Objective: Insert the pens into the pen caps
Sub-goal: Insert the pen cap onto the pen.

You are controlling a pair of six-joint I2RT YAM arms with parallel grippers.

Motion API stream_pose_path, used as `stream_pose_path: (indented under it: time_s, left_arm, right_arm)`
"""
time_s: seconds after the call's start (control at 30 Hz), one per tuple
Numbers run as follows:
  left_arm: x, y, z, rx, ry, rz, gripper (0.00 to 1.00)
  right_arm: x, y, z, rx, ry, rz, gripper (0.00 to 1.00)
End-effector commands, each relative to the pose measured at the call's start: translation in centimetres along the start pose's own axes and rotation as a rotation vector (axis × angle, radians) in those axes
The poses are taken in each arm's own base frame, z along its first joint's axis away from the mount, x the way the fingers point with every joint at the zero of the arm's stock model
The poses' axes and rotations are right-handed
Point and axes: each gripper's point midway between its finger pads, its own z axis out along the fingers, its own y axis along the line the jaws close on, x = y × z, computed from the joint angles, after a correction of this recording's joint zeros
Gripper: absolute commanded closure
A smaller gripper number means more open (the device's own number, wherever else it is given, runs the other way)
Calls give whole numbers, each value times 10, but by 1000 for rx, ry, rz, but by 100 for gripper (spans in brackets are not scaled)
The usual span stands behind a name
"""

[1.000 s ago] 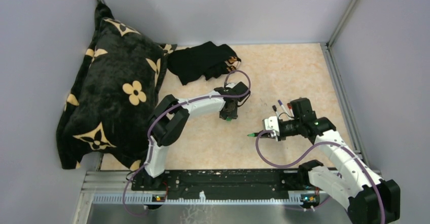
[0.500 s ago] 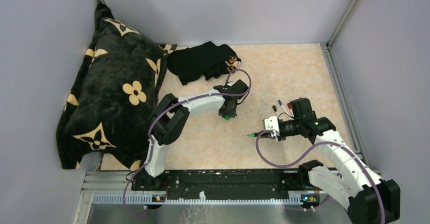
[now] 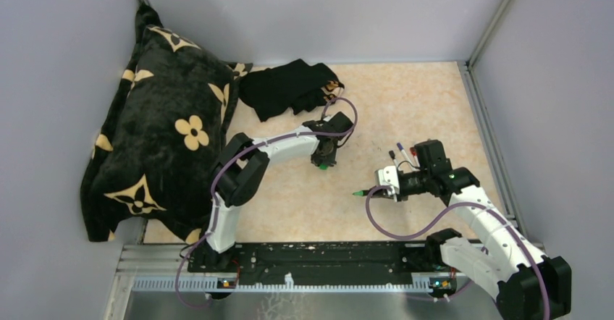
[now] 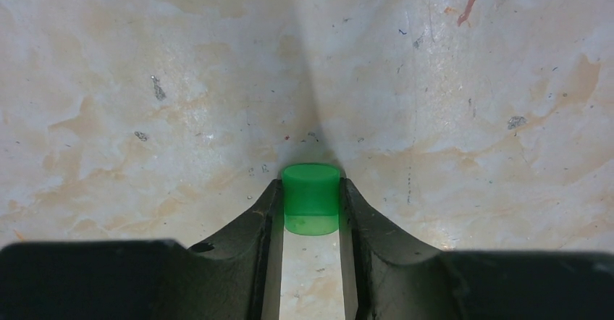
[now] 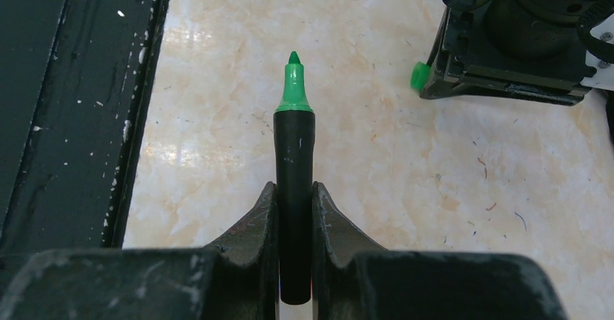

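My left gripper [image 3: 321, 163] is shut on the wide green cap [image 4: 310, 197], pinched between both fingertips close over the table; the cap also shows in the top view [image 3: 321, 166] and the right wrist view [image 5: 418, 75]. My right gripper [image 3: 381, 187] is shut on the thick black-barrelled marker [image 5: 294, 146]. Its bare green tip [image 3: 357, 192] points left toward the left arm, a short gap from the cap. Thin white pens [image 3: 397, 156] lie on the table just behind the right gripper. The other caps are black, blue and red.
A large black pillow with tan flowers [image 3: 159, 139] fills the left side. A black cloth [image 3: 289, 87] lies at the back centre. The black base rail [image 3: 311, 255] runs along the near edge. Grey walls close in the table.
My left gripper has shifted slightly left and back with the green cap held in it. The right arm and marker have not moved.
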Motion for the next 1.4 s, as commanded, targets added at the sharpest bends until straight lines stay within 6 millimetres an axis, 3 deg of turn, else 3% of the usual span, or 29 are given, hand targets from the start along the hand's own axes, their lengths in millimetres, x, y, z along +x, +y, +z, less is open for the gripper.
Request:
stream_pose_path:
  time_s: [0.0,0.13,0.17,0.23,0.47,0.6,0.7,0.8,0.9,1.1,1.37]
  left_arm:
    - [60,36,23,-89,189,19,100]
    - [10,7,-22,110,-12,-76,100]
    - [-5,-1,-41,180,-80,-102,100]
    - [-22,-12,-67,292,-180,-142,100]
    - [-56,-40,-157,726,-520,-253,100]
    - [-68,-34,-203,874,-689,-339,100]
    - [-74,-20,-224,927,-772,-468,100]
    - [-76,-13,-232,987,-777,-614,100]
    - [-77,-17,-222,976,-701,-728,100]
    - [-78,-34,-197,833,-615,-853,100]
    - [-79,-47,-197,756,-640,-898,100]
  right_arm:
    - [-23,-7,-3,4,-80,9,100]
    - [-37,-10,-4,1,-131,71,100]
    - [-41,-10,-5,-3,-145,90,100]
    - [-50,-11,-7,-10,-178,130,100]
    - [-72,-19,-17,-13,-258,307,100]
    - [-86,-25,-22,-26,-274,397,100]
    - [-91,-36,-24,3,-279,452,100]
    - [-73,-48,-15,74,-261,534,100]
    - [-60,-61,-11,154,-246,601,100]
    - [-54,-79,-5,228,-291,689,100]
    - [-50,-82,3,238,-360,786,100]
